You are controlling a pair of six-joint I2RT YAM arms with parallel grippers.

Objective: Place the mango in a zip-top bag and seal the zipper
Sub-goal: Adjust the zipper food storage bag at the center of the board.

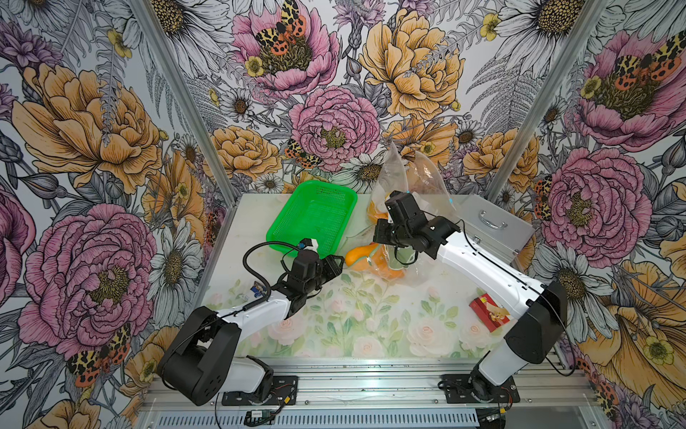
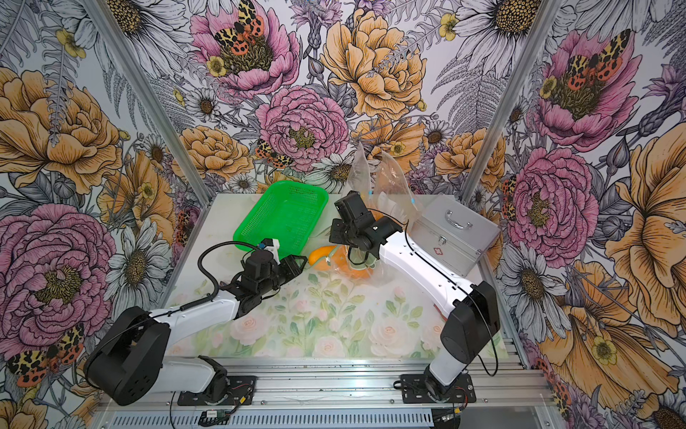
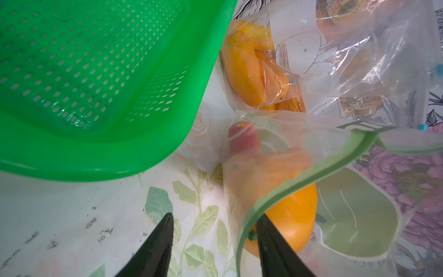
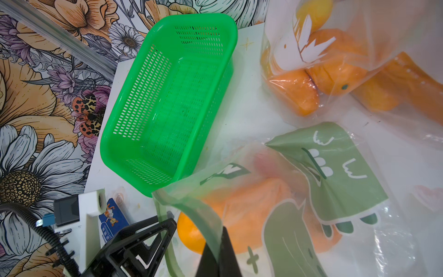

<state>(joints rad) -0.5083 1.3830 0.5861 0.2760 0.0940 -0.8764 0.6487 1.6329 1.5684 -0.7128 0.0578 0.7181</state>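
Lies on the desk (image 1: 334,315) just beside the green basket (image 1: 297,230): smooth orange-yellow mango (image 3: 294,215), mostly inside the clear bag (image 4: 335,167) with green print, one end bare at the green-edged mouth. Right gripper (image 4: 217,242) clamped on that edge. Left gripper (image 3: 215,215) apart, the edge between its fingers.

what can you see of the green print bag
Clear plastic zip-top bag, green cartoon print, green zipper strip, lying crumpled on the table beside the green basket. Mouth open; the mango sits mostly inside, one end poking out. The right hand pinches the rim; the left hand, jaws open, straddles it.
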